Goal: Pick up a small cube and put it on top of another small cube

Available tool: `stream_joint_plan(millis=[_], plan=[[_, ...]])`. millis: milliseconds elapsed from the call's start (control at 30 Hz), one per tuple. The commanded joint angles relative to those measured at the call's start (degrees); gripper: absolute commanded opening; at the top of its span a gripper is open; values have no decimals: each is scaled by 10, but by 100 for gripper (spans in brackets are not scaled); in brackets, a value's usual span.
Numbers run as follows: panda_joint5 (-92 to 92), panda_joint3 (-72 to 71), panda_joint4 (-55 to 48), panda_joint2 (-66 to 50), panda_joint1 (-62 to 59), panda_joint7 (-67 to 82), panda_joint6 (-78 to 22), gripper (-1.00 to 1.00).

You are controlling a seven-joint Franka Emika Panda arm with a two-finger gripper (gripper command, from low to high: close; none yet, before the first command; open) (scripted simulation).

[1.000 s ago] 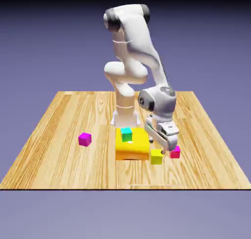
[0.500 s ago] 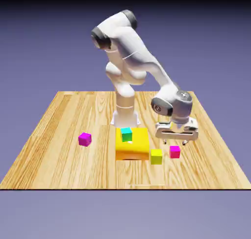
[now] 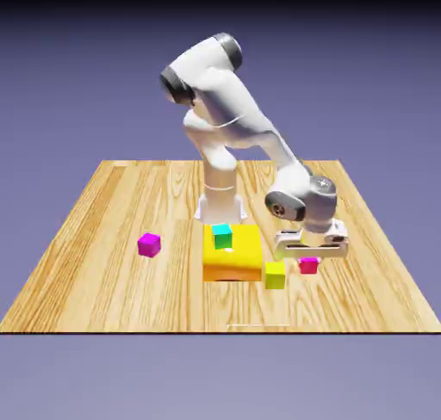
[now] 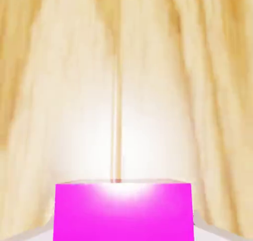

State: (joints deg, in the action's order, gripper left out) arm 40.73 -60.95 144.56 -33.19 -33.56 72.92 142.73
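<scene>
One gripper point(image 3: 309, 261) pinches the crimson cube point(image 4: 123, 213). If it moved toward nine o'clock too low, it might knock the yellow-green cube point(image 3: 275, 276).

Teal cube point(image 3: 222, 236) up on the orange-yellow block point(image 3: 232, 262) (nice perch), purple-magenta cube point(image 3: 149, 244) off to the exterior view's left.
</scene>
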Motion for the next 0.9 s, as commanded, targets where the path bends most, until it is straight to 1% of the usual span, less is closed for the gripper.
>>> stream_joint_plan(millis=[0,67,867], plan=[[-17,-21,2,10,-17,11,-8,-100],[-48,-62,7,29,-50,31,-26,-100],[-77,-254,37,158,-273,629,-63,-100]])
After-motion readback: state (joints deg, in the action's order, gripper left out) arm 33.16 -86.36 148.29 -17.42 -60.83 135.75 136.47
